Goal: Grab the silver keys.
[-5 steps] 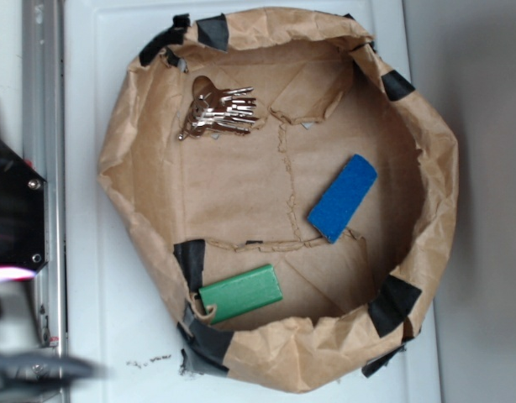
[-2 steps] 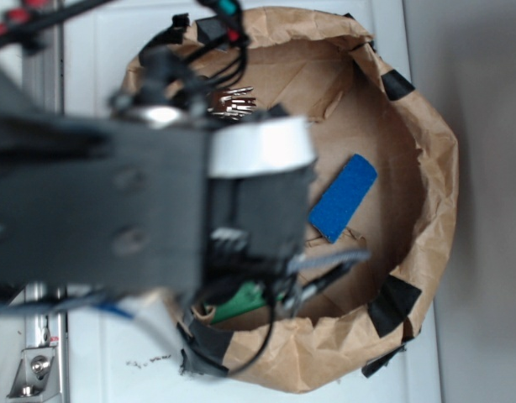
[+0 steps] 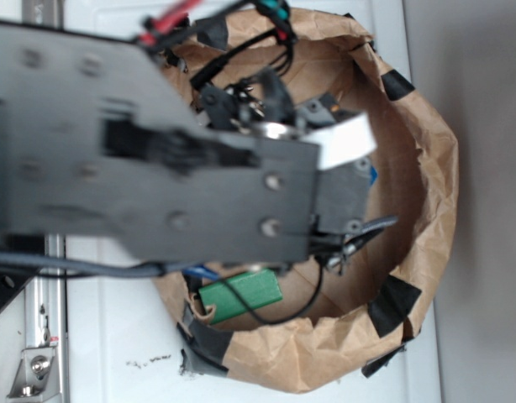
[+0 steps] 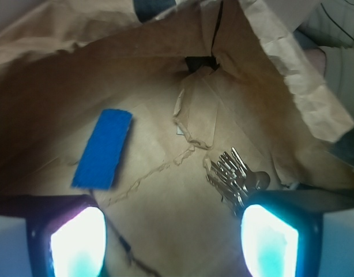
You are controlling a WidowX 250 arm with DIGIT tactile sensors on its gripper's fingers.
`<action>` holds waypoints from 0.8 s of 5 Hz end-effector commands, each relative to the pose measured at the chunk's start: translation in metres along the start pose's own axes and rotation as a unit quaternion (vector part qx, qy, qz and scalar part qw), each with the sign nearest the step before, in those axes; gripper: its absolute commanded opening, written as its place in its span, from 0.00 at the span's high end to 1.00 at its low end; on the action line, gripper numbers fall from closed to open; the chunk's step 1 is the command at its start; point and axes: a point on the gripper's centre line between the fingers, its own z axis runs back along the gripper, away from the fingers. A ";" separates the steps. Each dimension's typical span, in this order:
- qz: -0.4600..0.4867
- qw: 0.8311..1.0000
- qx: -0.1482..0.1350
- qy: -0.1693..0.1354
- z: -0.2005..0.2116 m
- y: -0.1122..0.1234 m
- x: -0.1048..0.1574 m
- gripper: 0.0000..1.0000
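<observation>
The silver keys [image 4: 234, 176] lie fanned out on the brown paper floor of the bowl, in the wrist view just above my right fingertip [image 4: 269, 242]. My gripper [image 4: 174, 245] is open and empty, its two glowing pads wide apart above the paper. The blue rectangular block [image 4: 103, 148] lies up and left of the gripper. In the exterior view the arm [image 3: 174, 143] covers the keys; only a corner of the blue block [image 3: 372, 175] shows.
A crumpled brown paper bowl [image 3: 434, 151] with black tape patches walls the area. A green rectangular block [image 3: 241, 295] lies at its lower left inside. A metal rail [image 3: 39, 336] runs down the left edge.
The arm has moved further right over the bowl and come down lower. It now hides the keys and most of the blue block in the exterior view.
</observation>
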 end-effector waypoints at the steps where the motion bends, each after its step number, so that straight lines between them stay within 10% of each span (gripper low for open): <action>1: 0.009 0.999 0.030 -0.011 -0.012 0.024 -0.012 0.00; 4: -0.006 0.999 0.050 -0.012 -0.036 0.012 -0.015 0.00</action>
